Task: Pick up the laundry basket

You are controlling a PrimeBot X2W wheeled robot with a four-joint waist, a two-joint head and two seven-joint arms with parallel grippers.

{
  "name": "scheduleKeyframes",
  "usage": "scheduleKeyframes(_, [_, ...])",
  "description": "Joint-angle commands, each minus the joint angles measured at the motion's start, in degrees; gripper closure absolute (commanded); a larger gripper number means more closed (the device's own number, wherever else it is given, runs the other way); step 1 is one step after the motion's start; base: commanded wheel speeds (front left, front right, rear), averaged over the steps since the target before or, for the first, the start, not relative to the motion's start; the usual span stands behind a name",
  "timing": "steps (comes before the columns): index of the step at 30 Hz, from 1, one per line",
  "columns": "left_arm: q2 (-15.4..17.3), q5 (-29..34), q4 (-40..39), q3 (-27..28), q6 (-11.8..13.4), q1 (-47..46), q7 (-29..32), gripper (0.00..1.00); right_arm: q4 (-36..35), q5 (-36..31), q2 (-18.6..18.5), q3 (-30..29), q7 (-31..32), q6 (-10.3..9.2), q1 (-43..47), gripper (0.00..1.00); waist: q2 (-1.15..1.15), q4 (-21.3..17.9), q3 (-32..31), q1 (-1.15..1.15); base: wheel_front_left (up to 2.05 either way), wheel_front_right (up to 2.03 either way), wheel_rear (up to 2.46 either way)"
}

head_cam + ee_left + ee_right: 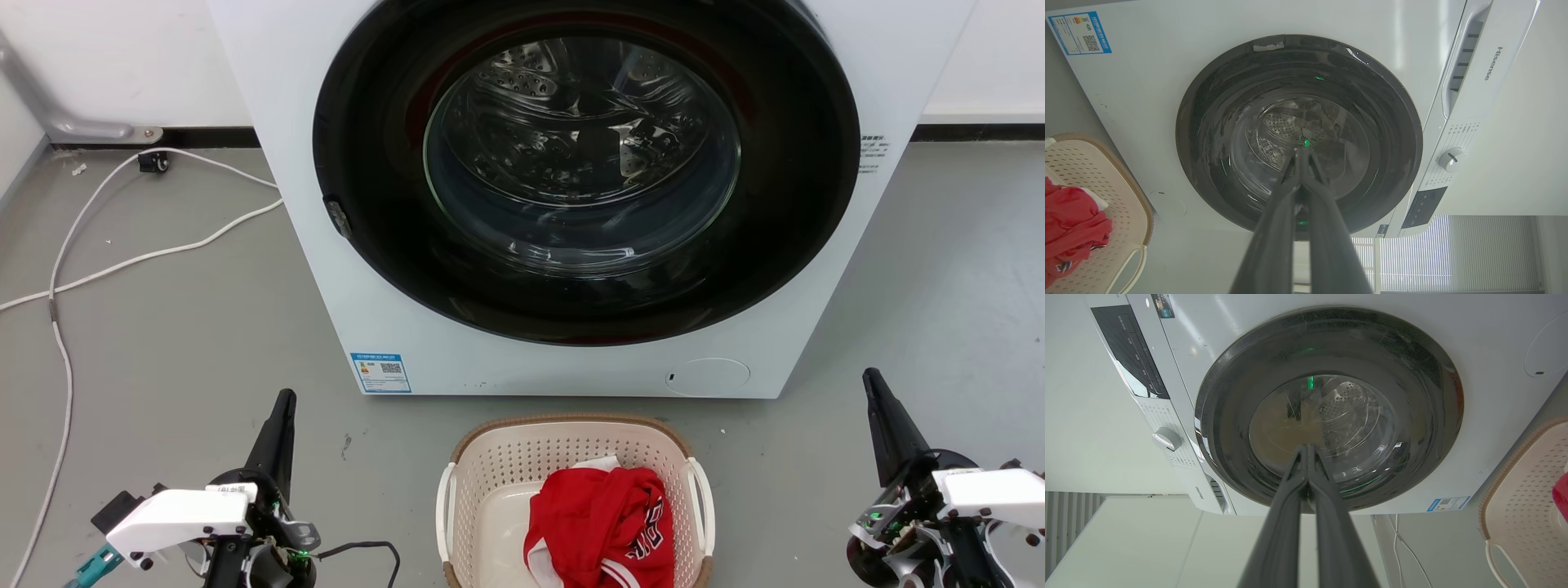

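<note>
On the floor (163, 343) before the washing machine (277, 98), the left hand (284, 402) points forward with its 2 fingers (273, 445) pressed together on nothing, the laundry basket (522, 457) holding a red garment (600, 523) sits centre, and the right hand (872, 380) stands likewise closed, empty.

Brand "Hisense" printed on the washing machine (1147, 94) upper panel. Blue QR-code label (380, 372) at lower front corner: print illegible.

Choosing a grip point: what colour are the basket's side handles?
White; the handles show best in head view.
</note>
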Motion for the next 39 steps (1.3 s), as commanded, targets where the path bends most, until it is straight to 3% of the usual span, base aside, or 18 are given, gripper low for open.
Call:
scheduleKeyframes(1, [-0.1, 0.2, 0.1, 0.2, -0.2, -0.5, 0.2, 1.0, 0.1, -0.1, 0.3, -0.1, 0.1, 0.17, -0.7, 1.0, 0.0, 0.0, 0.0, 0.0, 0.0, 0.0, 0.0])
scheduleKeyframes(39, [-0.5, 0.7, 0.1, 0.8, -0.2, -0.6, 0.7, 1.0, 0.1, -0.2, 0.3, -0.1, 0.2, 0.17, -0.7, 1.0, 0.0, 0.0, 0.0, 0.0, 0.0, 0.0, 0.0])
